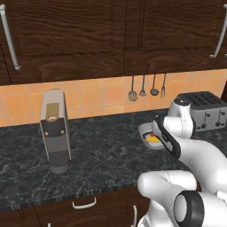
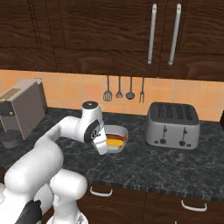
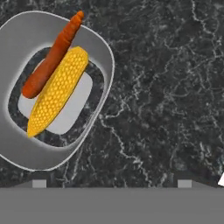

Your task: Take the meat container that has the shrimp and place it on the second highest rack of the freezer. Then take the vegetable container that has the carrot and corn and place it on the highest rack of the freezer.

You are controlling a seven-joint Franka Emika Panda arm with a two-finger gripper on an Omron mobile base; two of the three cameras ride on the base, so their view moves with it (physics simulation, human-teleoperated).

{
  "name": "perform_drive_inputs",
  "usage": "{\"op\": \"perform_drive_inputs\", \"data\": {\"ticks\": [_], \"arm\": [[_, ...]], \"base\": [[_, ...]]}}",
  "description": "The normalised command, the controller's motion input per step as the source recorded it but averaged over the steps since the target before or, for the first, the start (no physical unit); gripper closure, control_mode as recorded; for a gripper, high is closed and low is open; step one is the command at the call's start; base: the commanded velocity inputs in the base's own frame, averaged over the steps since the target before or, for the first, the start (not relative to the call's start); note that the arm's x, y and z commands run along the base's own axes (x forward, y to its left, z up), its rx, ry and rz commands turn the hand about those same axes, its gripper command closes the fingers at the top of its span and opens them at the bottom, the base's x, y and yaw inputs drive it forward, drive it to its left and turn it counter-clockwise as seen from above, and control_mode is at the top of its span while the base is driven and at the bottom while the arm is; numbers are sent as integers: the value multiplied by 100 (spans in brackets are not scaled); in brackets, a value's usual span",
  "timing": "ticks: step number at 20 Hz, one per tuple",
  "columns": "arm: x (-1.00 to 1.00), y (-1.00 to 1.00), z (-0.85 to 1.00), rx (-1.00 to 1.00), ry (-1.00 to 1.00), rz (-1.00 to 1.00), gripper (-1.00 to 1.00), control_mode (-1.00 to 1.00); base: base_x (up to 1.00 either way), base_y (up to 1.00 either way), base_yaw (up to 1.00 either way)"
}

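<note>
The vegetable container [image 3: 26,153] is a rounded pale grey dish on the dark marble counter [image 3: 166,87]. In it an orange carrot [image 3: 54,54] lies beside a yellow corn cob [image 3: 59,89]. In the hand view my gripper [image 3: 112,183] is open, looking straight down, with only bare counter between its fingertips [image 3: 39,183]; the dish lies to their upper left. From the base views the dish [image 1: 144,129] [image 2: 119,130] sits mid-counter, partly covered by my hand hovering just above it.
A silver toaster [image 1: 204,111] [image 2: 173,124] stands right of the dish. A coffee machine [image 1: 55,131] [image 2: 19,109] stands to the left. Utensils [image 1: 146,91] hang on the tiled wall under dark wood cabinets [image 2: 109,35].
</note>
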Motion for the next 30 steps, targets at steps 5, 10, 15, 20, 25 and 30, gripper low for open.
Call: {"op": "perform_drive_inputs", "data": {"ticks": [5,10,15,20,25,30], "arm": [[64,-25,-52,9,2,-19,-100,-100],[30,-33,-46,6,1,-9,-100,-100],[27,-6,-34,0,2,-6,-100,-100],[29,0,-17,0,4,0,-100,-100],[2,0,-24,0,1,0,-100,-100],[0,0,0,0,0,0,-100,-100]], "base": [[0,0,0],[0,0,0],[0,0,0],[0,0,0],[0,0,0],[0,0,0]]}}
